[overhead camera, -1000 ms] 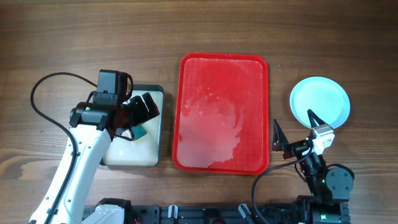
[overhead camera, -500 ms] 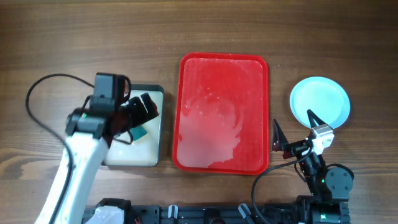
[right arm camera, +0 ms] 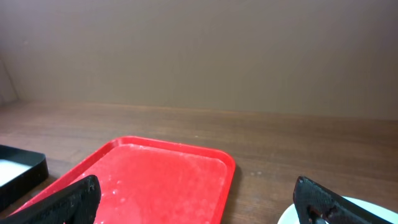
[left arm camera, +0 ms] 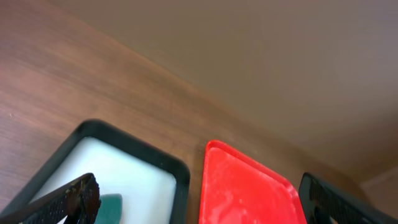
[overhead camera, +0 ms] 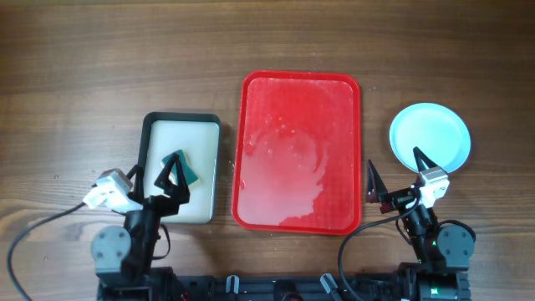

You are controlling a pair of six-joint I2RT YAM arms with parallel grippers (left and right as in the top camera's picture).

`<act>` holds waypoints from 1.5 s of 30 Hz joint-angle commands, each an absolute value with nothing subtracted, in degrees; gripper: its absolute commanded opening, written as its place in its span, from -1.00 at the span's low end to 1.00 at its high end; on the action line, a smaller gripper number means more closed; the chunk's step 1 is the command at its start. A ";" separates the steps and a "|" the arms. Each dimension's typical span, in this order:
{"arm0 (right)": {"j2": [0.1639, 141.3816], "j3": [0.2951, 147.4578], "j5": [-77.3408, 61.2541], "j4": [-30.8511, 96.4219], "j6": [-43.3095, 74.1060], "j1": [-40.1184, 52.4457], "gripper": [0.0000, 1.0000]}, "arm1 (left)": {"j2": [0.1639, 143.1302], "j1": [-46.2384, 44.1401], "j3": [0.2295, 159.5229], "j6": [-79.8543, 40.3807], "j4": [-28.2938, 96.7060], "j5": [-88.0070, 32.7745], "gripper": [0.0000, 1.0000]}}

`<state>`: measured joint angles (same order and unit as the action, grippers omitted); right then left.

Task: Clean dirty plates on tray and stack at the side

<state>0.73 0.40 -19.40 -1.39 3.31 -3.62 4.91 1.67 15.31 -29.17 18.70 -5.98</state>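
Observation:
The red tray (overhead camera: 301, 150) lies in the middle of the table with no plate on it, only whitish wet streaks; it also shows in the left wrist view (left arm camera: 249, 193) and the right wrist view (right arm camera: 161, 180). A pale blue plate (overhead camera: 430, 136) sits on the table to the tray's right, its edge showing in the right wrist view (right arm camera: 373, 214); I cannot tell whether other plates lie under it. My left gripper (overhead camera: 171, 174) is open and empty, high over the front of the small tray. My right gripper (overhead camera: 394, 163) is open and empty between the red tray and the plate.
A black-rimmed beige tray (overhead camera: 180, 125) stands left of the red tray and holds a teal sponge (overhead camera: 185, 174), also seen in the left wrist view (left arm camera: 111, 205). Both arm bases sit at the front edge. Bare wood table lies behind.
My left arm has drawn back from above the beige tray to the table's front and now sits high and open. The sponge lies on the beige tray. The right arm has not moved.

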 commanded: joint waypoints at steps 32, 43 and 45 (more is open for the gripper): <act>0.27 0.30 -19.25 -1.69 3.03 -3.38 0.99 | 0.34 1.72 0.32 -26.98 3.57 -8.05 1.00; 0.27 0.30 -19.25 -1.69 3.03 -3.38 0.99 | 0.34 1.72 0.32 -26.96 3.57 -8.05 1.00; 0.27 0.30 -19.25 -1.69 3.03 -3.38 0.99 | 0.34 1.72 0.32 -26.98 3.57 -8.08 1.00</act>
<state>0.73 0.38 -19.40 -1.39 3.31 -3.62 0.78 1.67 0.91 -28.10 3.81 -7.62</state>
